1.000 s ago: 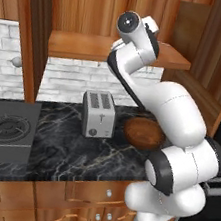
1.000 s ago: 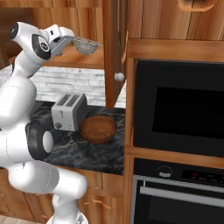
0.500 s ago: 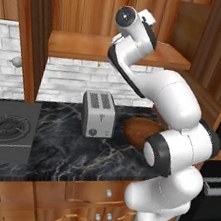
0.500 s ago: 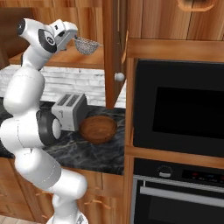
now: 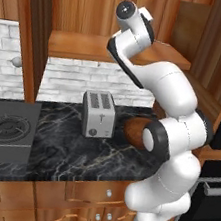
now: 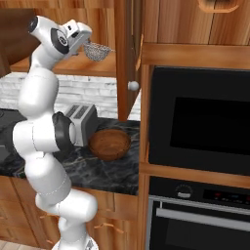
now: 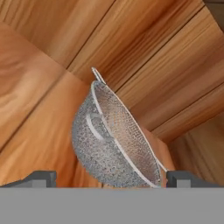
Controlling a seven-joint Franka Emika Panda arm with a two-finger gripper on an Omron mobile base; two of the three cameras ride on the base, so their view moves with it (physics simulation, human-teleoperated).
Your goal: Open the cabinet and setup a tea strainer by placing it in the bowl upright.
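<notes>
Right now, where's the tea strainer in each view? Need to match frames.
Left base view: I can't pick it out; the arm's upper part stands in front of the shelf.
Right base view: upper left, tea strainer on the cabinet shelf, just beyond the hand.
Hand view: centre, tea strainer, tilted, between the open gripper tips.
Shared landmark: the cabinet shelf.

Silver toaster point(image 5: 98, 113) on marble counter point(image 5: 66, 148); stove point(image 5: 3, 131) at left.
</notes>
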